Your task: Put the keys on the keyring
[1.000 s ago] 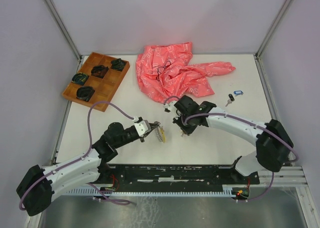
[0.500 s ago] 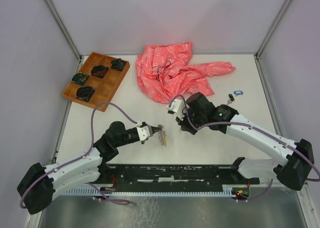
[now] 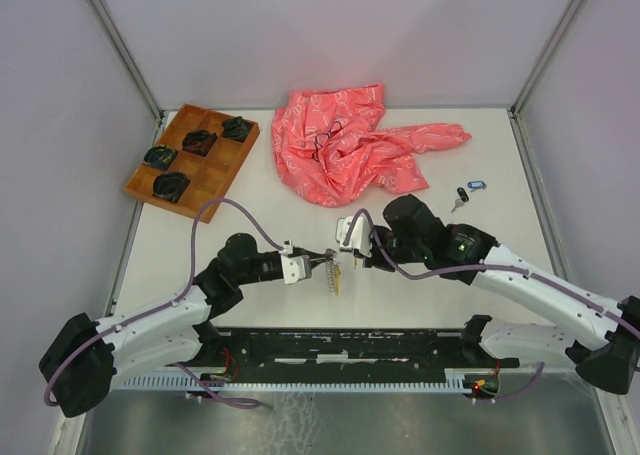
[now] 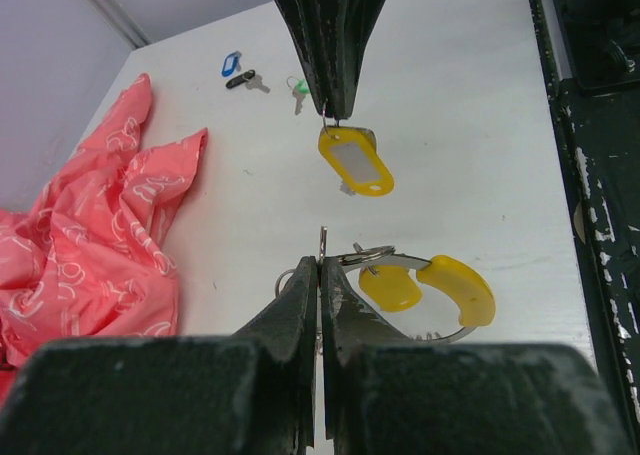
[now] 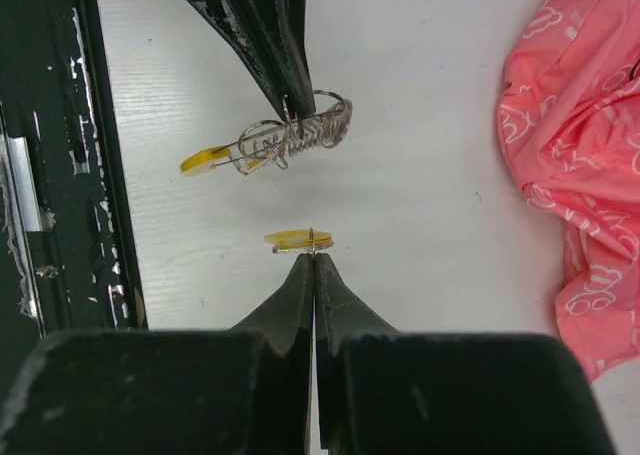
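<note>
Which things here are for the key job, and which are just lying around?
For the job: keyring in the left fingers; yellow key in the right fingers; blue key; black key; green key.
Just lying about: pink cloth; wooden tray.

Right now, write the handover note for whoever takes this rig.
Left gripper: shut on the keyring, a yellow key apparently already on it.
Right gripper: shut on the yellow-tagged key, facing the keyring, not touching.
Blue key, black key, green key: on the table right of the pink cloth.
To do: thread the tagged key, then those three.
</note>
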